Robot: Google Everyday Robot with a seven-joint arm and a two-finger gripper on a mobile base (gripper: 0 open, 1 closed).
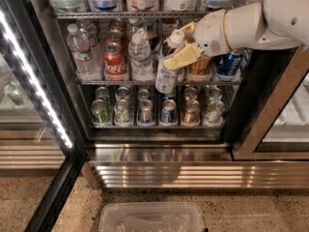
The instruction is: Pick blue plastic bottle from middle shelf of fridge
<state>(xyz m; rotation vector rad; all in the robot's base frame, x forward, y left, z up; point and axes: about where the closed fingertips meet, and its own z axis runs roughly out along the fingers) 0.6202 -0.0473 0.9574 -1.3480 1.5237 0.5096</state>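
The blue plastic bottle (167, 71), with white cap, dark neck and pale blue-white label, hangs tilted in front of the middle shelf (145, 82) of the fridge (270, 115). My gripper (179, 52) reaches in from the upper right, and its yellowish fingers (181, 57) are shut around the bottle's neck and shoulder. The bottle's base hangs a little below the shelf's front edge.
Clear water bottles (82, 52) and a red cola can (115, 61) stand on the same shelf at left. Short cans (145, 111) fill the rack below. A bright LED strip (34, 81) runs down the left. A clear plastic bin (149, 217) sits on the floor in front.
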